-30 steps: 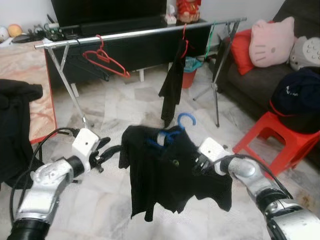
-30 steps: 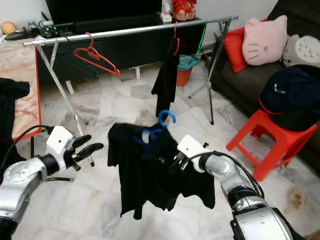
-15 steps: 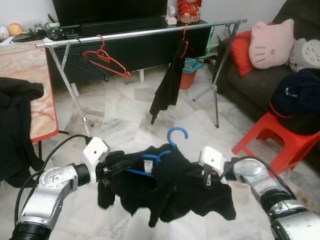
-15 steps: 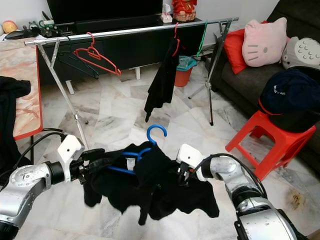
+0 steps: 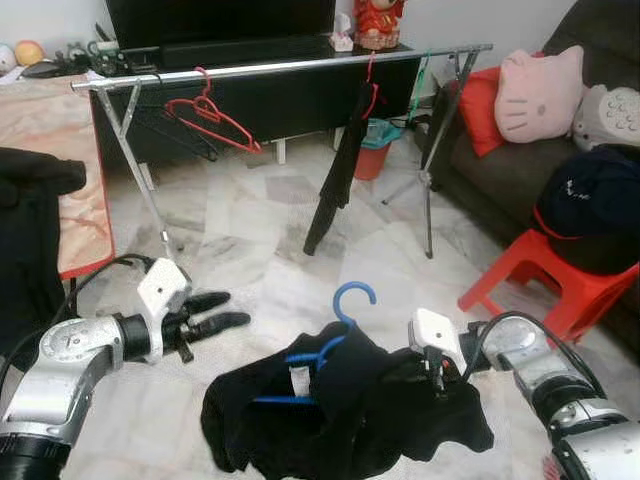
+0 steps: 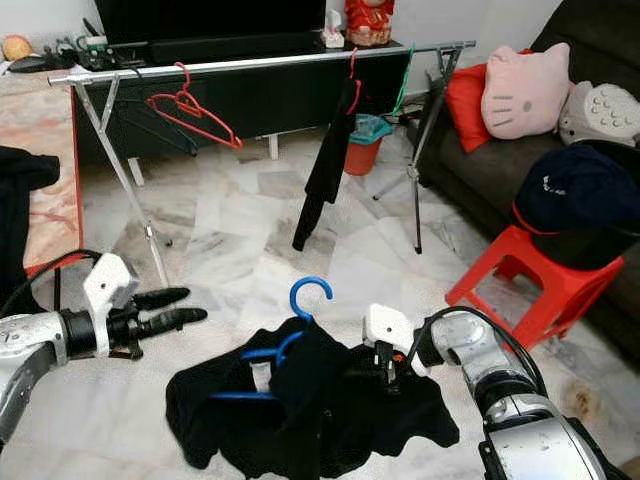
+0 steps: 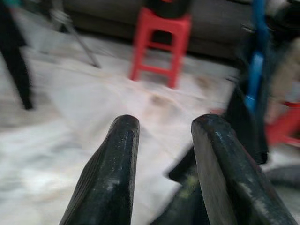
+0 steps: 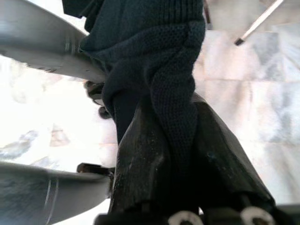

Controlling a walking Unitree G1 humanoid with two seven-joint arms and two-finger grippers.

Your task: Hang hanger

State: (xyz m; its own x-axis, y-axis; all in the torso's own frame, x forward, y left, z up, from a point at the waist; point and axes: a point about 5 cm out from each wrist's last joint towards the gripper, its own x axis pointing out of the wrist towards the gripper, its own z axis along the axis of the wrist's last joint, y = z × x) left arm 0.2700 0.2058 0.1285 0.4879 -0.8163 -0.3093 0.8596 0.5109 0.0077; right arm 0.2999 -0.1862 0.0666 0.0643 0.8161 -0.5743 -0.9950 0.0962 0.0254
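Observation:
A black garment (image 5: 340, 420) with a blue hanger (image 5: 335, 330) threaded in it sags in a crumpled bundle low in front of me, the hanger's hook pointing up. My right gripper (image 5: 440, 375) is shut on the garment's right side; the right wrist view has black knit fabric (image 8: 176, 70) pinched between the fingers. My left gripper (image 5: 225, 312) is open and empty, a short way left of the bundle and apart from it. The silver clothes rail (image 5: 280, 66) stands across the room beyond.
On the rail hang a red hanger (image 5: 215, 115), a black garment (image 5: 340, 165) and a green hanger (image 5: 420, 80). A red stool (image 5: 540, 275) and a sofa with a pink cushion (image 5: 540, 85) stand on the right. A table with black clothing (image 5: 30, 230) is on the left.
My left gripper let go of the garment and drew back to the left, now open. The garment and blue hanger dropped lower, held by the right gripper alone.

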